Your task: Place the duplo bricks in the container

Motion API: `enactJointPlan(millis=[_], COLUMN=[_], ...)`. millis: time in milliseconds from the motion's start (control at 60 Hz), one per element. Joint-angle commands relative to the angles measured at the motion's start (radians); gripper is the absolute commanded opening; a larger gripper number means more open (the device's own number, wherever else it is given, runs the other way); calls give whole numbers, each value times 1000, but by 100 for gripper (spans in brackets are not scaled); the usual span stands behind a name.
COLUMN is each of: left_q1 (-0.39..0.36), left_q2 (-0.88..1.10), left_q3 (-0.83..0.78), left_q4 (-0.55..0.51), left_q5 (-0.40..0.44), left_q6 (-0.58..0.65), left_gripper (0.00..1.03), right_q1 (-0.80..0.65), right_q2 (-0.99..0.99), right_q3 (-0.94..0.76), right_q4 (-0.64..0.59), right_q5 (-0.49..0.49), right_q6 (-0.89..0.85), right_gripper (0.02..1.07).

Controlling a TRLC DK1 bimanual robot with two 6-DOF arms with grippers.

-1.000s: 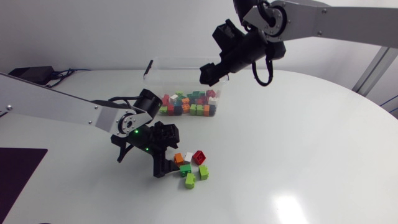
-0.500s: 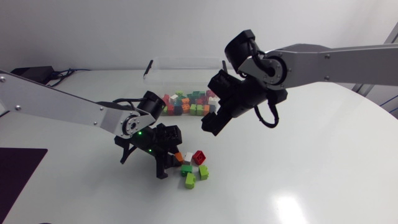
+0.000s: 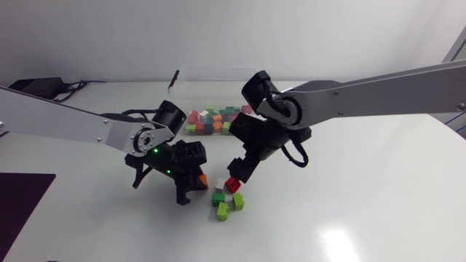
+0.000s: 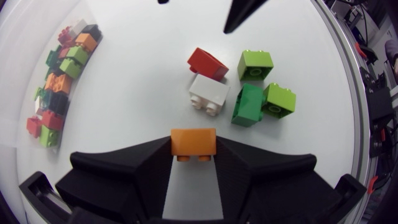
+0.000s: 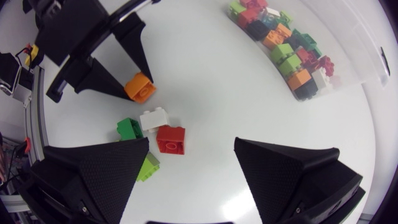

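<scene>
My left gripper (image 4: 193, 150) is shut on an orange brick (image 4: 193, 138), just left of the loose pile in the head view (image 3: 203, 180). The pile holds a red brick (image 3: 233, 184), a white one (image 4: 209, 94), a dark green one (image 4: 248, 104) and two light green ones (image 4: 255, 64). My right gripper (image 3: 237, 172) hangs open right over the pile. In its wrist view the red brick (image 5: 170, 138) lies between its wide-spread fingers (image 5: 99, 174), with nothing held. The clear container (image 3: 218, 78) stands behind, with several coloured bricks (image 3: 218, 120) inside.
Both arms meet over the middle of the table, and their grippers are only a few centimetres apart. A dark mat (image 3: 18, 200) lies at the front left. White tabletop (image 3: 349, 196) stretches to the right and front of the pile.
My left gripper has shut on the orange brick and drawn it slightly away from the pile. My right arm has swung down from over the container to just above the loose bricks.
</scene>
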Motion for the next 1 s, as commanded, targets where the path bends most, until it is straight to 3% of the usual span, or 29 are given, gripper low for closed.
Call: enactJointPlan(millis=[0, 583, 883, 983], left_q1=[30, 165, 196, 199], left_q2=[-64, -281, -298, -297], left_q3=[-21, 54, 133, 146], left_q4=[-11, -53, -30, 24], left_q5=[1, 67, 113, 121], left_q6=[-3, -45, -115, -153], left_gripper=[28, 28, 28, 28], right_q1=[26, 69, 85, 80], right_q2=[32, 169, 218, 219], right_q3=[-24, 37, 59, 63], right_q4=[-3, -24, -3, 2], right_q5=[12, 54, 86, 87], right_q6=[-22, -32, -31, -31], right_gripper=[102, 101, 85, 72])
